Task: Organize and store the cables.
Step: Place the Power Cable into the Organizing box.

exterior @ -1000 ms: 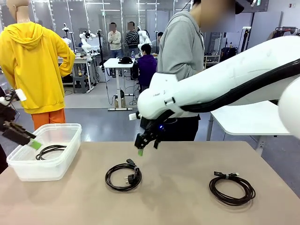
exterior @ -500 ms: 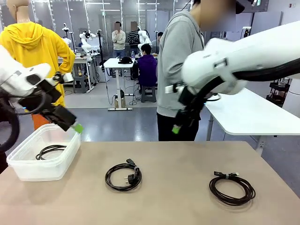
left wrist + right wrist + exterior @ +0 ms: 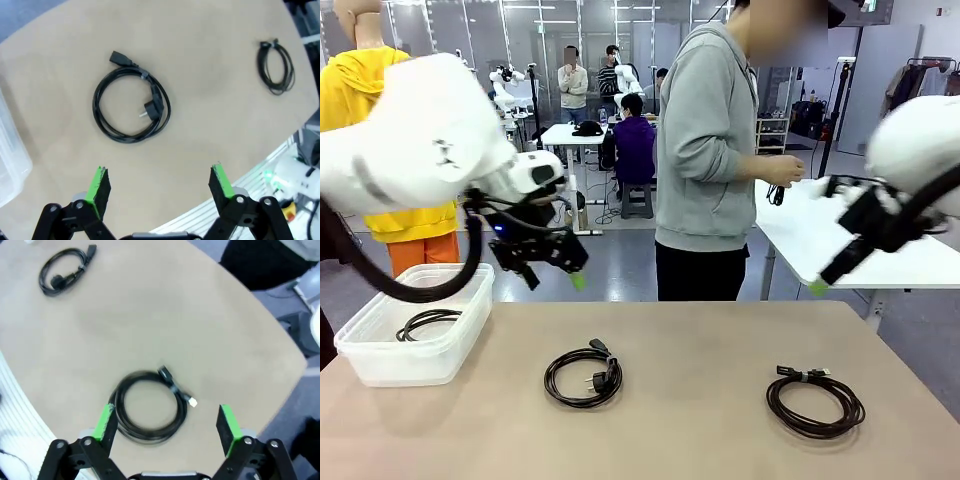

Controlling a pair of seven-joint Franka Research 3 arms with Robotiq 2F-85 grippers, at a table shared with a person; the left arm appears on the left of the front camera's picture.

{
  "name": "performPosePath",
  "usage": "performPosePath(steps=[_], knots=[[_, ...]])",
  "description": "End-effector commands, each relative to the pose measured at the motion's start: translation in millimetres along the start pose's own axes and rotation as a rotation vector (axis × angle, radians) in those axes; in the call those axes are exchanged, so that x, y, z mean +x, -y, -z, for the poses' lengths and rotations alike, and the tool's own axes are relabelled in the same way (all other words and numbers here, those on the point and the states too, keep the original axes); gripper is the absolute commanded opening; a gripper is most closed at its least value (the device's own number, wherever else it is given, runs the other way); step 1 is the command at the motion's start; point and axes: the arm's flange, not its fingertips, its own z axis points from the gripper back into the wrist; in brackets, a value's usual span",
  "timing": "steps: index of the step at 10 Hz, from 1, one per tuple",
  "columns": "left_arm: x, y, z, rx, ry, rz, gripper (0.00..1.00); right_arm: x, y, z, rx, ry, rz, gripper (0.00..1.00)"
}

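Three cables show as coiled black loops. A cable with plug ends (image 3: 583, 376) lies mid-table, below and slightly right of my left gripper (image 3: 556, 274), which hangs open and empty above the table. The left wrist view looks down on that plug cable (image 3: 131, 109) beyond the open left gripper (image 3: 160, 184). A tied cable (image 3: 814, 400) lies at the right, under my open, empty right gripper (image 3: 827, 280). Seen from the right wrist, the tied cable (image 3: 150, 407) sits just ahead of the open right gripper (image 3: 167, 426). A third cable (image 3: 428, 322) rests inside the bin.
A clear plastic bin (image 3: 380, 362) stands at the table's left edge. A person in a grey sweatshirt (image 3: 705, 150) stands at the far side with hands off the table. A white side table (image 3: 800, 235) is beyond the right corner.
My left arm has swung from over the bin rightward toward the table's middle. My right arm has pulled back from the middle to the right side. Both grippers stay open.
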Motion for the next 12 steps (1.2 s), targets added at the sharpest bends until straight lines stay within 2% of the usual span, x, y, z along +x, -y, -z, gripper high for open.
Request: performPosePath(steps=[1,3,4,5,6,7,11,12], knots=[[37.9,15.7,20.8,0.114,-0.026,-0.089,1.00,-44.1,0.7,-14.0,-0.018,0.002,-0.017,1.00],[59.4,31.0,59.3,0.118,-0.053,-0.167,1.00,-88.3,0.4,-21.8,-0.065,0.101,-0.116,1.00],[64.4,31.5,68.8,0.099,-0.090,-0.140,1.00,-99.9,-3.4,-21.1,-0.107,0.151,-0.146,1.00],[69.3,23.9,68.1,0.111,-0.062,-0.141,1.00,-107.4,-2.0,-20.1,-0.117,0.206,-0.104,1.00],[48.5,23.4,67.4,0.098,-0.060,-0.139,1.00,-112.9,-2.3,-16.8,-0.117,0.228,-0.138,1.00],[48.5,23.4,67.4,0.098,-0.060,-0.139,1.00,-102.5,2.0,-29.6,-0.095,0.118,-0.096,1.00],[48.5,23.4,67.4,0.098,-0.060,-0.139,1.00,-102.5,2.0,-29.6,-0.095,0.118,-0.096,1.00],[58.4,26.7,68.5,0.094,-0.051,-0.138,1.00,-102.5,2.0,-29.6,-0.095,0.118,-0.096,1.00]])
